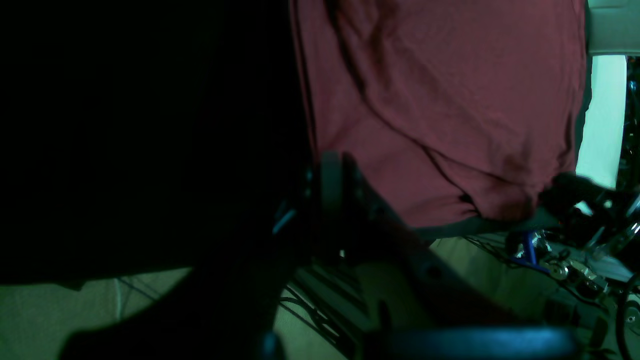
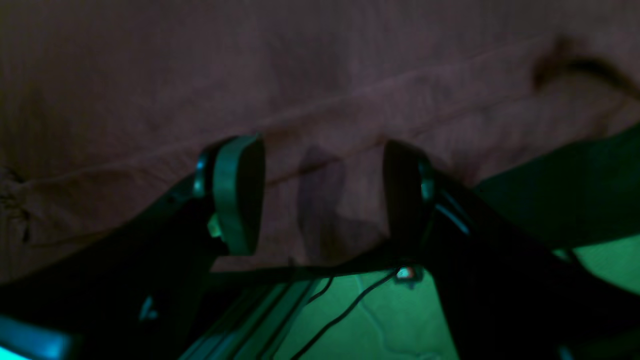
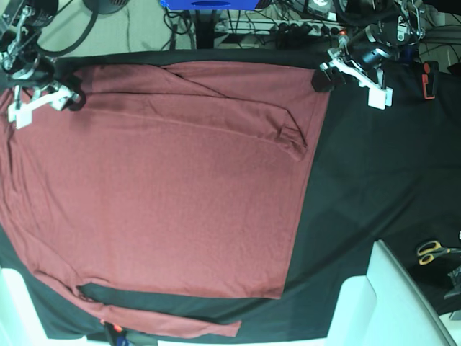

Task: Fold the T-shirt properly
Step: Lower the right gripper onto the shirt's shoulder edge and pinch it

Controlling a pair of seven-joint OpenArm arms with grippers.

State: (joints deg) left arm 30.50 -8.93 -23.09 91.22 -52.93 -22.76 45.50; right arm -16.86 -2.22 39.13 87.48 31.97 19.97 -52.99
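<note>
The maroon T-shirt (image 3: 158, 194) lies spread flat on the black table cloth (image 3: 360, 180). One long sleeve is folded across its upper part and ends in a cuff (image 3: 292, 137). The other sleeve (image 3: 166, 324) runs along the bottom hem. My right gripper (image 3: 73, 99) is at the shirt's upper left corner. In the right wrist view it (image 2: 322, 195) stands open, fingers (image 2: 237, 195) apart over the red cloth near its edge. My left gripper (image 3: 319, 79) is at the upper right corner, its dark fingers (image 1: 330, 182) shut beside the shirt's edge (image 1: 307, 100). It pinches no cloth.
Yellow-handled scissors (image 3: 432, 251) lie at the right edge. A white box (image 3: 389, 303) stands at the bottom right, and an orange tool (image 3: 426, 79) sits at the upper right. Cables and a blue stand (image 3: 209, 3) lie beyond the table's far edge.
</note>
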